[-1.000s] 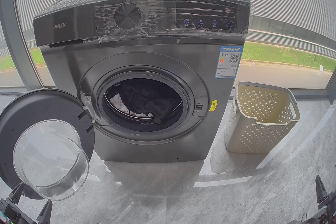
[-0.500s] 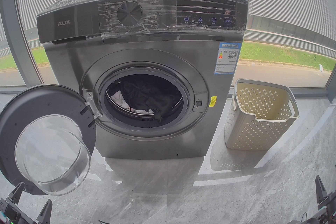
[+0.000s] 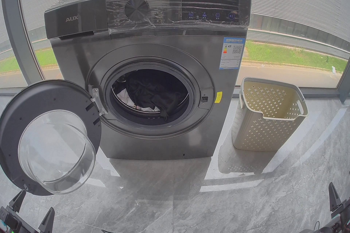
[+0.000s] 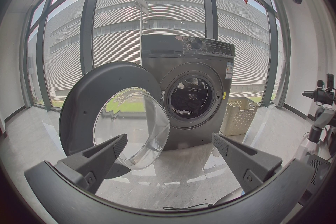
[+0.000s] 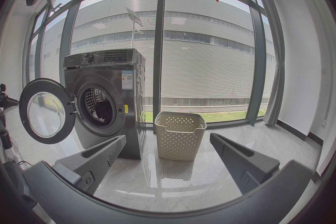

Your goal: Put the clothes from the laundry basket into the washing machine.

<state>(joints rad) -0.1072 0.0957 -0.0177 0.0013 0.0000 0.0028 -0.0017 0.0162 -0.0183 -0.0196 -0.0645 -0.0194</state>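
At the far left, well above the floor (image 3: 175, 197), the left claw (image 4: 168, 139) hangs with its two fingers spread well apart and nothing between them, just in front of the lower edge of the round door (image 3: 40, 117). The door is swung fully open to the left on its hinge, its clear bowl-shaped window facing out. Next comes the grey washing machine (image 3: 146, 40), standing against the window with its drum opening uncovered. Inside the drum lie the clothes (image 3: 153, 91): a dark garment heaped toward the front and drooping over the lip, with a bit of white cloth (image 3: 125, 98) beside it on the left. Just right of the machine, near it but apart, the cream laundry basket (image 3: 255, 131) stands upright on the floor. At the far right, the right claw (image 5: 167, 139) is held well above the floor with its fingers likewise wide apart and gripping nothing, well short of the basket.
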